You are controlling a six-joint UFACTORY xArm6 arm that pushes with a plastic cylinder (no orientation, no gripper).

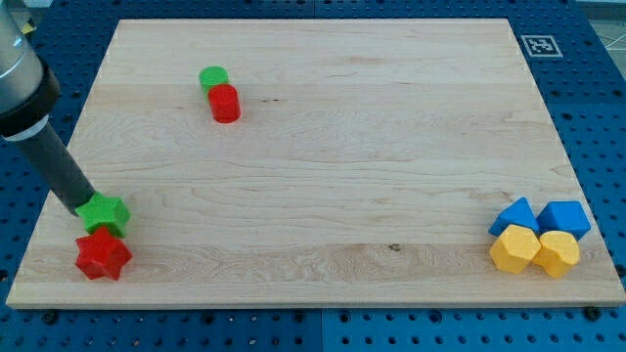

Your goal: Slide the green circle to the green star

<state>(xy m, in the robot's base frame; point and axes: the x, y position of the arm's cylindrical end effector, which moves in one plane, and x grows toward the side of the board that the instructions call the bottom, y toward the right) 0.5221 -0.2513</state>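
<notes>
Tip (86, 208) bare, gripping nothing, touching green star (104, 213), well apart from green circle (213, 77). Could shove star off; red cylinder (225, 103) blocks circle's path.

Circle (213, 78) far up-right of star (105, 212); tip (80, 207) beside star.

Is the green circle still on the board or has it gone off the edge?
On the board. The green circle sits near the view's top left, touching the red cylinder, well inside the board's edge.
</notes>
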